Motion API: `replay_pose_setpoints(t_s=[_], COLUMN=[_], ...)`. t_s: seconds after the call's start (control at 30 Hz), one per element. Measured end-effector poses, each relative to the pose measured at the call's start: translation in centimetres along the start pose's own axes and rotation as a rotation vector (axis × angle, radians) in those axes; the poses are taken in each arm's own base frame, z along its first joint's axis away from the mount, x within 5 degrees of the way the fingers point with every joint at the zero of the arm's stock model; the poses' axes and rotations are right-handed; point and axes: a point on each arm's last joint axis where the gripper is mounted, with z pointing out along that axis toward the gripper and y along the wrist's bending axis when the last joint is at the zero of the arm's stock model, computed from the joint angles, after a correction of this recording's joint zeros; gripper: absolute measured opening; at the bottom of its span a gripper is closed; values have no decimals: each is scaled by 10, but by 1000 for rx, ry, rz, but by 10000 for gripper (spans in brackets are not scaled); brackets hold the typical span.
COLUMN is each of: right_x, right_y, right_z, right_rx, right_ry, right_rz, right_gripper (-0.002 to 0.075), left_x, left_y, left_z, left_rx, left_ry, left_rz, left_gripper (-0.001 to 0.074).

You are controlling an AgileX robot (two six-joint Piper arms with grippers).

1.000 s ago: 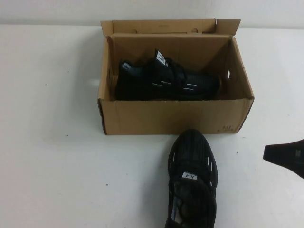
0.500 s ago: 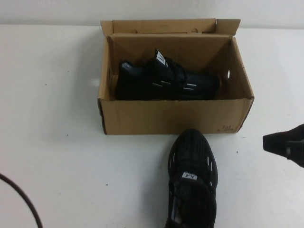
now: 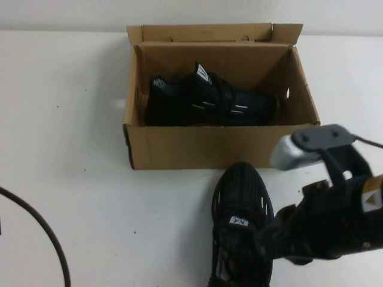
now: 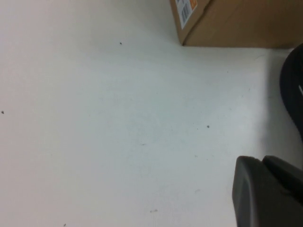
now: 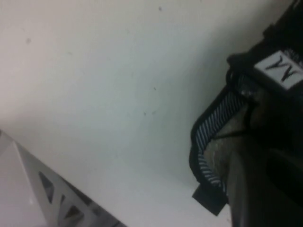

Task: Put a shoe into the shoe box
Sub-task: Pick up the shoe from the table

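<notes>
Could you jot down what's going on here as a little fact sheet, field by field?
shoe on table: black sneaker, toe toward the box, just outside its front wall
shoe box: open cardboard box, lid flap up
shoe in box: second black sneaker, lying along the back
right gripper: at the table shoe's opening
left gripper: over bare table
cable: dark loop at the left
</notes>
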Motion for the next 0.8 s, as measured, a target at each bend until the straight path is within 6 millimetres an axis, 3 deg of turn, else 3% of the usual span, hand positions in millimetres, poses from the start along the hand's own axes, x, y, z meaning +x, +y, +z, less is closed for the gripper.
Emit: replay_pose_setpoints(t_s=[0.2, 0.33, 0.43, 0.6, 0.8], right_x=[12, 7, -4, -17, -18], right_y=[12, 26, 35, 42, 35], right_z=[42, 58, 67, 86, 114], right_rx=[140, 170, 164, 158, 216], right_ry=[138, 149, 144, 159, 195], right_rz=[13, 10, 22, 52, 129], right_gripper=[87, 104, 176, 386, 442], left_x=[6, 7, 7, 8, 10], left_y=[-1, -1, -1, -1, -2], left_z=[-1, -1, -1, -1, -2], left_rx=[9, 10, 11, 12, 15], left_ry=[68, 82, 87, 99, 121], left_rz=[1, 1, 1, 1, 1], left_gripper=[-4, -4, -4, -4, -4])
